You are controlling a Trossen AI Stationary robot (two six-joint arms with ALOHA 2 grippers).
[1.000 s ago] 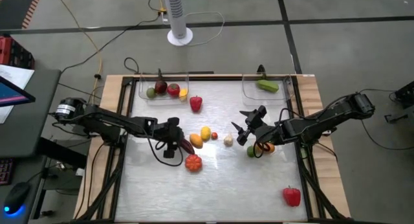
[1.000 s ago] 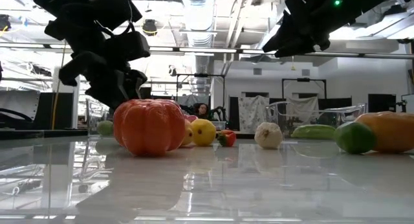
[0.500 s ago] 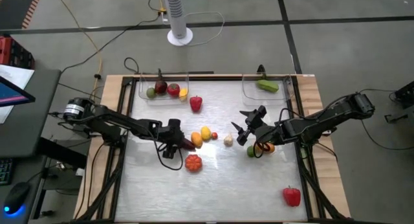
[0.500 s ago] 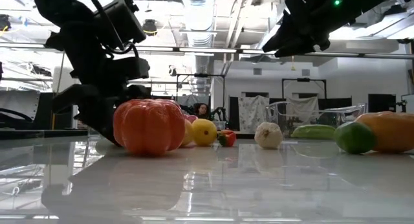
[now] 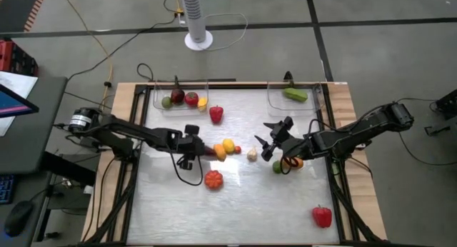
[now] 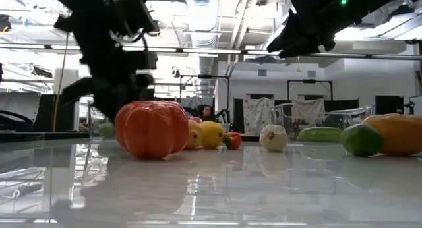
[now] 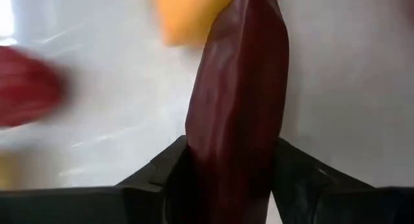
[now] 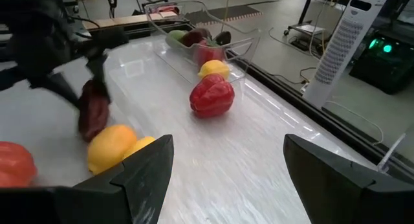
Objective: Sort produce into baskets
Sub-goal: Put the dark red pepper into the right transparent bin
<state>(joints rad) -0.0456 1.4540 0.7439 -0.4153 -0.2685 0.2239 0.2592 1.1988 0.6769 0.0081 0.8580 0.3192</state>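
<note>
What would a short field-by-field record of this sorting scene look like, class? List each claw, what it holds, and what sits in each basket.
left claw: shut on the dark eggplant, mid-table beside the yellow lemon
right claw: open, holding nothing, above the table near the white garlic
left basket: several small pieces, red, green and yellow
right basket: green cucumber
loose on the table: orange tomato, red pepper
</note>
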